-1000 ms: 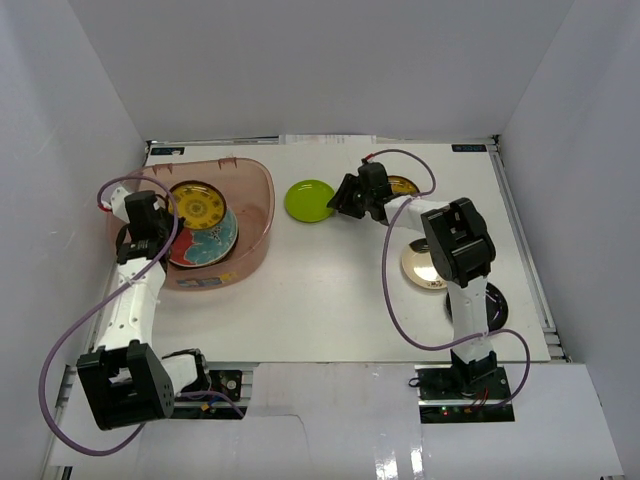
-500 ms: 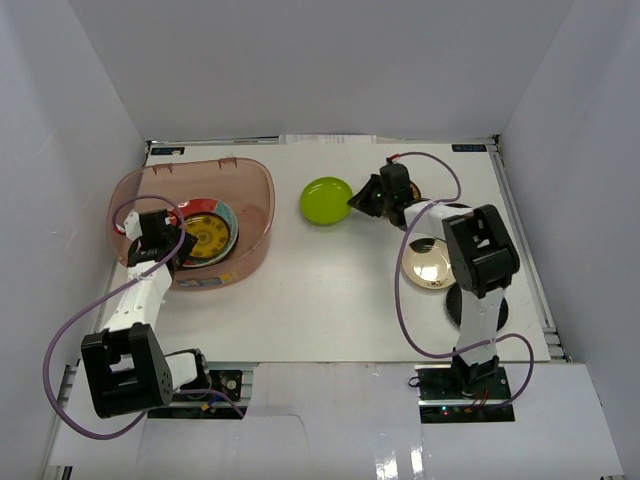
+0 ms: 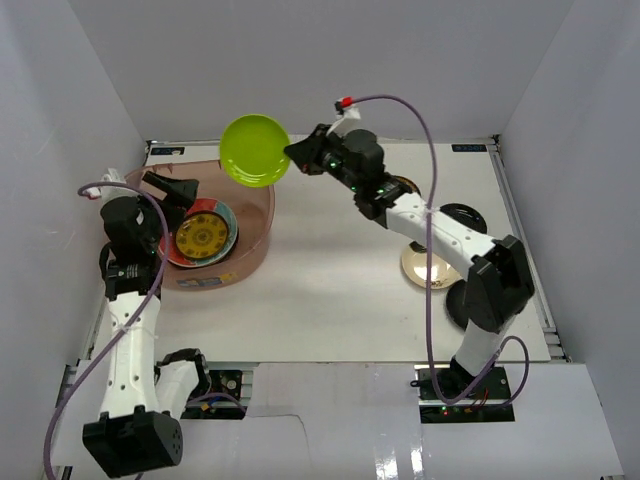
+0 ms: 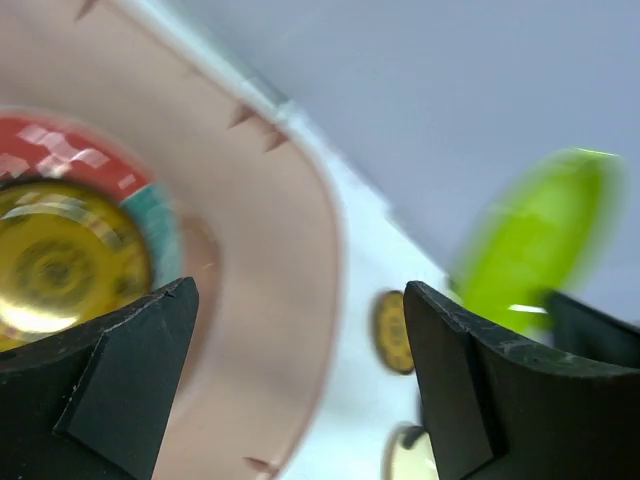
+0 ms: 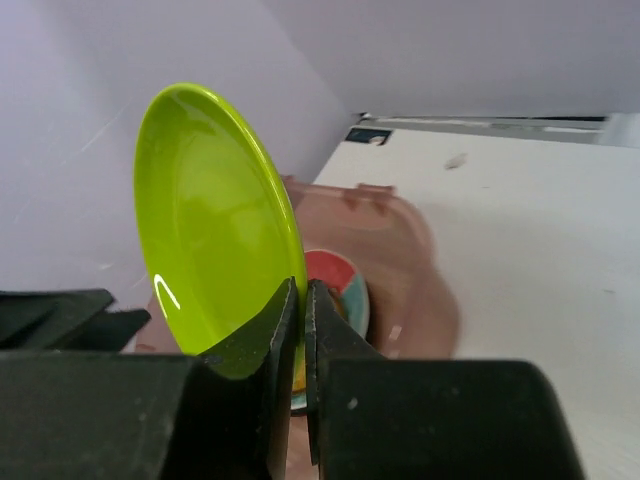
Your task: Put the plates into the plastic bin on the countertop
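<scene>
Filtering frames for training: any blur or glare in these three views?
Left wrist: heavy motion blur, plastic bin and lime green plate smeared, only its own fingers sharp. Right wrist: lime green plate crisp with a small glare streak, plastic bin behind it soft. Top external: sharp overall, bright glare on the cream-gold plate.

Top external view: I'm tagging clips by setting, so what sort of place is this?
Probably a robot test cell rather than a kitchen: plain white wall panels box in a flat white tabletop edged with metal rails, with a translucent pinkish-brown plastic bin on it.
</scene>
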{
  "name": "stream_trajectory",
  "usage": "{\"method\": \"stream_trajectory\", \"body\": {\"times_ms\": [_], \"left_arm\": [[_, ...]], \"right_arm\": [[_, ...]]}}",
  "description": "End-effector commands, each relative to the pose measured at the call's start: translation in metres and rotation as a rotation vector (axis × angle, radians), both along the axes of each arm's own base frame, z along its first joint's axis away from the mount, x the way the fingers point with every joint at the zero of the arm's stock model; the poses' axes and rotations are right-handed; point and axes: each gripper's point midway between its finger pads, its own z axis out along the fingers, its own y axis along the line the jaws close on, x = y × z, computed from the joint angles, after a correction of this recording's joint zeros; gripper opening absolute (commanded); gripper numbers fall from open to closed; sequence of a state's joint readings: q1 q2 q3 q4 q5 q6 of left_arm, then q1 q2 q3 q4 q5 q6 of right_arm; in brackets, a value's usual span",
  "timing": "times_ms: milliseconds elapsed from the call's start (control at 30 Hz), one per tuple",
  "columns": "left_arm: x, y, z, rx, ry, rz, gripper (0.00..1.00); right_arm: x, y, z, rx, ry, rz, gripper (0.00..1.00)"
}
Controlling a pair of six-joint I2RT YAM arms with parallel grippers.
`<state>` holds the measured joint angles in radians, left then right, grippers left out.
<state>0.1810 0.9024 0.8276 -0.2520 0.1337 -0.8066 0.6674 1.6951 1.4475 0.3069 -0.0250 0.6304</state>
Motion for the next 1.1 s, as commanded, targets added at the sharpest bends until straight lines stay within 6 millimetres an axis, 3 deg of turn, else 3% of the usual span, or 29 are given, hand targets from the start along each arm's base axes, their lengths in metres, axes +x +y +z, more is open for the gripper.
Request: {"method": "stream_trajectory", "body": {"times_ms": [0, 33, 67, 100, 133, 233, 267, 300, 367, 500, 600, 633, 700, 733, 767, 800, 833, 867, 900, 933, 967, 1000, 1033, 1067], "left_arm": [[-0.018, -0.037, 0.085, 0.043, -0.216, -0.204, 0.95], [-0.026, -0.045, 0.107, 0.066, -0.259, -0.234, 0.96], [-0.03, -0.05, 0.117, 0.075, -0.281, -0.256, 0.97], [-0.035, -0.055, 0.128, 0.084, -0.306, -0.281, 0.98], [-0.043, -0.067, 0.145, 0.093, -0.348, -0.345, 0.98], [-0.058, -0.09, 0.163, 0.102, -0.399, -0.458, 0.98], [-0.063, -0.095, 0.169, 0.105, -0.416, -0.48, 0.98], [-0.066, -0.102, 0.171, 0.101, -0.425, -0.51, 0.98], [-0.073, -0.109, 0.17, 0.094, -0.43, -0.55, 0.98], [-0.081, -0.12, 0.163, 0.071, -0.419, -0.613, 0.98], [-0.084, -0.13, 0.154, 0.023, -0.387, -0.681, 0.98], [-0.084, -0.132, 0.152, 0.004, -0.376, -0.69, 0.98], [-0.084, -0.136, 0.146, -0.041, -0.362, -0.706, 0.98], [-0.084, -0.137, 0.144, -0.051, -0.359, -0.711, 0.98], [-0.085, -0.138, 0.145, -0.055, -0.363, -0.71, 0.98], [-0.082, -0.139, 0.144, -0.074, -0.357, -0.706, 0.98], [-0.086, -0.15, 0.144, -0.087, -0.355, -0.746, 0.98], [-0.086, -0.154, 0.145, -0.096, -0.352, -0.759, 0.98], [-0.085, -0.161, 0.143, -0.102, -0.346, -0.776, 0.98], [-0.084, -0.178, 0.14, -0.1, -0.335, -0.811, 0.98], [-0.082, -0.188, 0.136, -0.1, -0.32, -0.826, 0.98], [-0.095, -0.218, 0.13, -0.109, -0.3, -0.912, 0.98], [-0.083, -0.234, 0.114, -0.089, -0.254, -0.903, 0.98], [-0.083, -0.252, 0.102, -0.074, -0.223, -0.926, 0.98]], "right_arm": [[-0.003, 0.053, -0.038, -0.099, 0.035, 0.041, 0.08], [-0.009, 0.07, -0.043, -0.101, 0.045, 0.069, 0.08], [-0.009, 0.081, -0.03, -0.078, 0.029, 0.086, 0.08], [-0.006, 0.095, -0.05, -0.1, 0.056, 0.101, 0.08], [-0.01, 0.107, -0.054, -0.106, 0.061, 0.115, 0.08], [-0.013, 0.144, -0.062, -0.159, 0.042, 0.144, 0.08], [-0.014, 0.153, -0.044, -0.162, 0.022, 0.149, 0.08], [-0.016, 0.171, -0.073, -0.212, 0.044, 0.157, 0.08], [-0.017, 0.187, -0.09, -0.244, 0.061, 0.163, 0.08], [-0.023, 0.203, -0.118, -0.246, 0.105, 0.144, 0.09], [-0.032, 0.211, -0.135, -0.231, 0.153, 0.178, 0.27], [-0.034, 0.212, -0.133, -0.225, 0.157, 0.187, 0.53], [-0.037, 0.207, -0.106, -0.204, 0.123, 0.194, 0.66], [-0.039, 0.199, -0.105, -0.22, 0.119, 0.188, 0.7], [-0.041, 0.188, -0.061, -0.166, 0.061, 0.18, 0.71], [-0.038, 0.176, -0.046, -0.16, 0.028, 0.17, 0.7], [-0.039, 0.162, -0.053, -0.185, 0.036, 0.164, 0.7], [-0.047, 0.138, -0.008, -0.142, -0.016, 0.153, 0.69], [-0.041, 0.116, 0.0, -0.143, -0.028, 0.121, 0.67], [-0.042, 0.092, -0.029, -0.198, -0.002, 0.102, 0.61], [-0.056, 0.056, 0.016, -0.141, -0.063, 0.072, 0.56], [-0.047, 0.021, 0.014, -0.147, -0.068, 0.007, 0.43], [-0.062, -0.023, 0.003, -0.162, -0.064, -0.045, 0.33], [-0.049, -0.071, -0.004, -0.168, -0.044, -0.152, 0.21]]}}
